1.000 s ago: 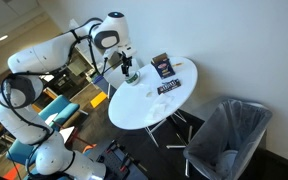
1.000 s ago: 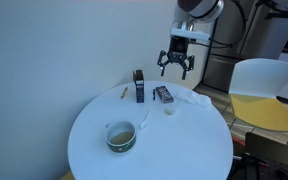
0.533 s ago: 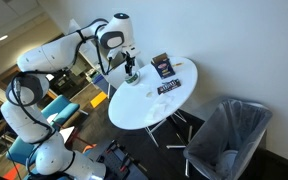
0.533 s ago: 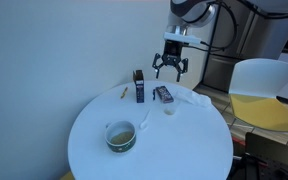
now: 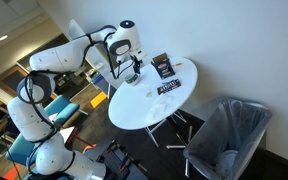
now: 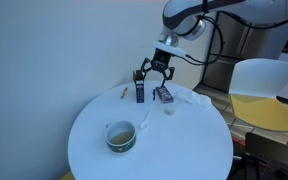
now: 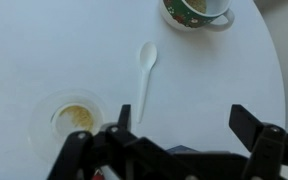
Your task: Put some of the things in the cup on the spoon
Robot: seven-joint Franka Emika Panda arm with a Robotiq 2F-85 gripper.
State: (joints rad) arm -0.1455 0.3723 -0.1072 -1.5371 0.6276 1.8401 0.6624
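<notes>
The dark-green cup [image 6: 120, 136] stands near the front edge of the white round table [image 6: 184, 150], with pale contents inside. It also shows at the top of the wrist view [image 7: 196, 10]. A white plastic spoon [image 6: 144, 118] lies flat on the table between the cup and the packets, and shows in the wrist view [image 7: 145, 75]. My gripper [image 6: 154, 72] is open and empty. It hangs above the far part of the table, over the packets, well apart from cup and spoon. Its fingers frame the bottom of the wrist view [image 7: 184, 125].
A dark packet [image 6: 139, 85] stands upright and another [image 6: 164, 94] lies flat at the far side. A small clear dish [image 7: 76, 117] with yellowish bits sits by the spoon. A white and yellow chair [image 5: 229, 130] stands beside the table [image 5: 144, 110].
My gripper has moved down and sideways toward the standing packet, still open. Cup, spoon and packets have not moved.
</notes>
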